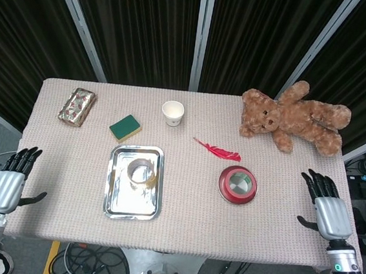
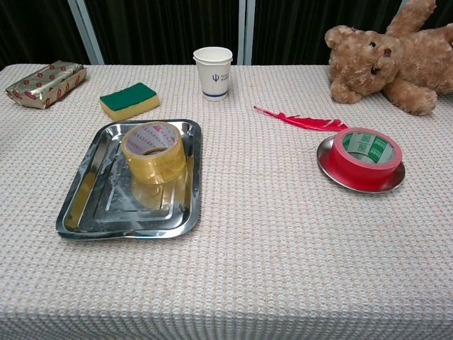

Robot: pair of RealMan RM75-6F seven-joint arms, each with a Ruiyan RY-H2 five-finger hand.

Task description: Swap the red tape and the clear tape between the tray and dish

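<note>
Head view: both hands at the table's near edge, empty, fingers spread — left hand point(image 1: 4, 188) off the left corner, right hand point(image 1: 330, 213) over the right edge, near the dish point(image 2: 327, 168). Farther in, clear tape point(image 2: 153, 150) flat in the far half of the tray point(image 2: 78, 205), red tape point(image 2: 365, 156) flat on the dish, holes facing up, no long axis. Best approached from above, gripped across the rim, lifted straight clear. Beyond, feather point(image 1: 217, 151), sponge point(image 1: 125, 127), cup point(image 1: 172, 113), teddy bear point(image 1: 294, 122).

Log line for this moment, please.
clear tape: in tray | red tape: on dish | left robot hand: open | right robot hand: open | swap: not started
</note>
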